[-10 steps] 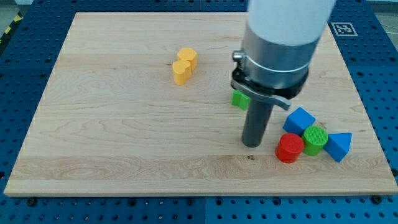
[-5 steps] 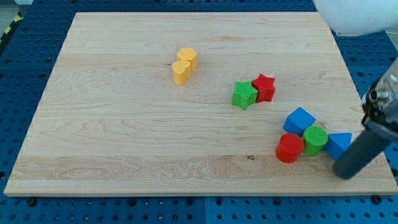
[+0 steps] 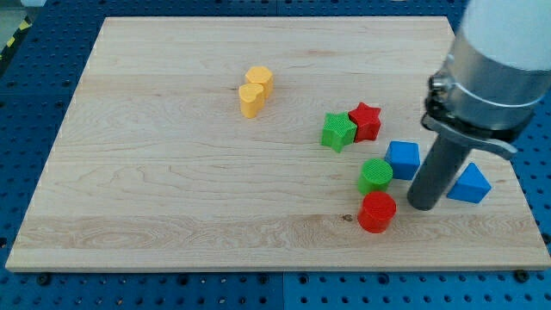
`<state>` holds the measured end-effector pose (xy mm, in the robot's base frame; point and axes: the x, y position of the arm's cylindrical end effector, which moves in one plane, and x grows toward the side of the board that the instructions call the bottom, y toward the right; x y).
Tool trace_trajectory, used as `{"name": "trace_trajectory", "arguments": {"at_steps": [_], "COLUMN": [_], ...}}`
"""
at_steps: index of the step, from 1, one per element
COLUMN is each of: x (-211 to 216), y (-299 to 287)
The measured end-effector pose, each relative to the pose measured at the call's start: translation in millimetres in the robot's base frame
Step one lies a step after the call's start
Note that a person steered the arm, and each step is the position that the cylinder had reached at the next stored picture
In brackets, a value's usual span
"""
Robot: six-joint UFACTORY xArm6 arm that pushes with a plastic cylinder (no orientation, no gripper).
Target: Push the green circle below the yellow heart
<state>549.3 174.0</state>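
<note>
You see my tip (image 3: pixel 424 205) resting on the wooden surface (image 3: pixel 172 172), between the blue cube (image 3: pixel 403 159) and the blue triangle (image 3: pixel 470 183); there is no gripper to open or close. The green circle (image 3: pixel 374 176) lies to the view's left of my tip, touching the blue cube, with the red circle (image 3: pixel 376 212) just below it. The yellow heart (image 3: pixel 250 100) sits well apart toward the view's upper left, against another yellow block (image 3: pixel 260 79). A green star (image 3: pixel 338 131) and red star (image 3: pixel 366 120) touch each other.
</note>
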Motion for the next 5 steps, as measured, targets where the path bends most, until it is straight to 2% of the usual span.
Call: {"name": "trace_trajectory", "arguments": {"at_steps": [1, 2, 5], "x": [-22, -27, -24], "y": [-11, -55, -157]}}
